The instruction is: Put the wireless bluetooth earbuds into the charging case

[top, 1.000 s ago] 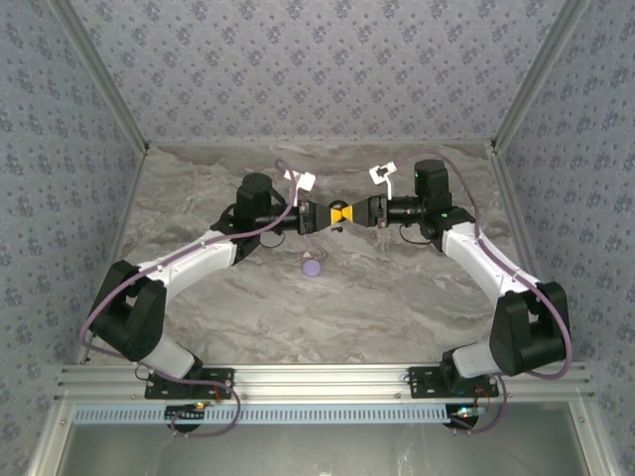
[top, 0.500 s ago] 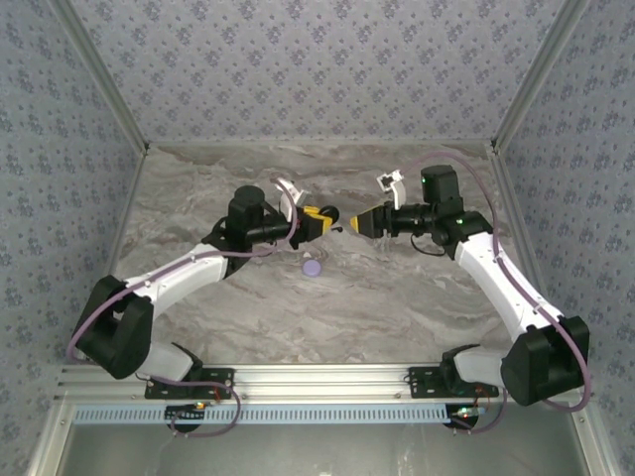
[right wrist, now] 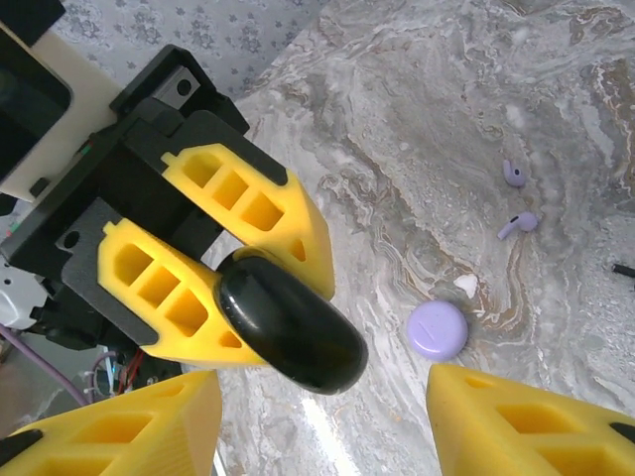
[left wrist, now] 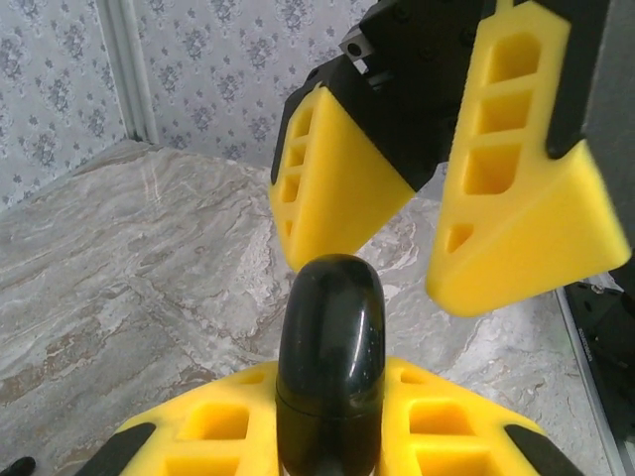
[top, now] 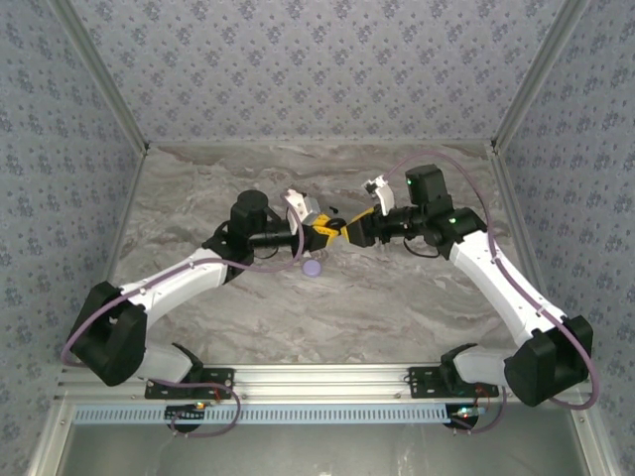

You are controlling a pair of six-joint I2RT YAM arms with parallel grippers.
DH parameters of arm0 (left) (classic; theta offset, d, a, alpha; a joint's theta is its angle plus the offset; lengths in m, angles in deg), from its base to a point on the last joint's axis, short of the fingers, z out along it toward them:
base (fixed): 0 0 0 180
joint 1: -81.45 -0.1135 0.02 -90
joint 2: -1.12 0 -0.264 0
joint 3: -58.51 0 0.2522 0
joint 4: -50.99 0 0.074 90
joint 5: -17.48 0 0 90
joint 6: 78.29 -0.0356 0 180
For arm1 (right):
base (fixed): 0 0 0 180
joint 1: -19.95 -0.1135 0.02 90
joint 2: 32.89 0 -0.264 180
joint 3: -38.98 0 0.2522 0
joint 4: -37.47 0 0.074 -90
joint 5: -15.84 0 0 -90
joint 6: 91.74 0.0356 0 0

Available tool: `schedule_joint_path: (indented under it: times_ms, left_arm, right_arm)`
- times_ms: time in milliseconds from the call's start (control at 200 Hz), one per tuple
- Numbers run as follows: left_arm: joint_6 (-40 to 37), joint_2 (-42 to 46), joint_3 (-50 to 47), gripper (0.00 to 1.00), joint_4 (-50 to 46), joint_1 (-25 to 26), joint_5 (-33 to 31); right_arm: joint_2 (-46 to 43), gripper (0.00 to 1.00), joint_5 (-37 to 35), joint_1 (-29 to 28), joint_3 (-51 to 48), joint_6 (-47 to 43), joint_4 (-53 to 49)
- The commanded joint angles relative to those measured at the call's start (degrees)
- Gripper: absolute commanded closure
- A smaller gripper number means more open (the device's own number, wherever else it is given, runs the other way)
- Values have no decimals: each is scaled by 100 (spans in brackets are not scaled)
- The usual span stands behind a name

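The pale lavender round charging case [top: 313,267] lies flat on the marble table [top: 198,188], also visible in the right wrist view [right wrist: 438,329]. Two tiny stemmed earbuds [right wrist: 514,174] [right wrist: 518,225], lavender here, lie on the table beyond it. My left gripper [top: 322,233] [left wrist: 327,402] is shut on a glossy black oval pod [left wrist: 329,347] [right wrist: 293,322] with a seam round it, held above the table. My right gripper [top: 349,228] [right wrist: 322,436] is open and faces the left one. Its yellow fingers [left wrist: 342,178] stand either side of the pod's free end without touching it.
A thin black sliver [right wrist: 621,270] pokes in at the right edge of the right wrist view. Patterned walls [top: 317,69] close in the table on three sides. Aluminium rails [top: 317,382] run along the near edge by the arm bases.
The grippers met tip to tip a second ago and drew apart. They have now come together again slightly nearer, rotated, with the right fingers spread round the black pod.
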Motion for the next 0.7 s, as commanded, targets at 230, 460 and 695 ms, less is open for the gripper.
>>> schedule_joint_path:
  times_ms: [230,460,695]
  left_arm:
    - [-239,189,30,82,4,106,450]
    - [-284,203,38,82,-55,159,560]
    - [-336,255,49,82,-155,180,657]
  right_arm:
    - [26,40,-358,-45,193,-126,-180]
    - [34,40,-717,-34,217,-42,-144]
    - [59,40,-933,9,227,85,-115]
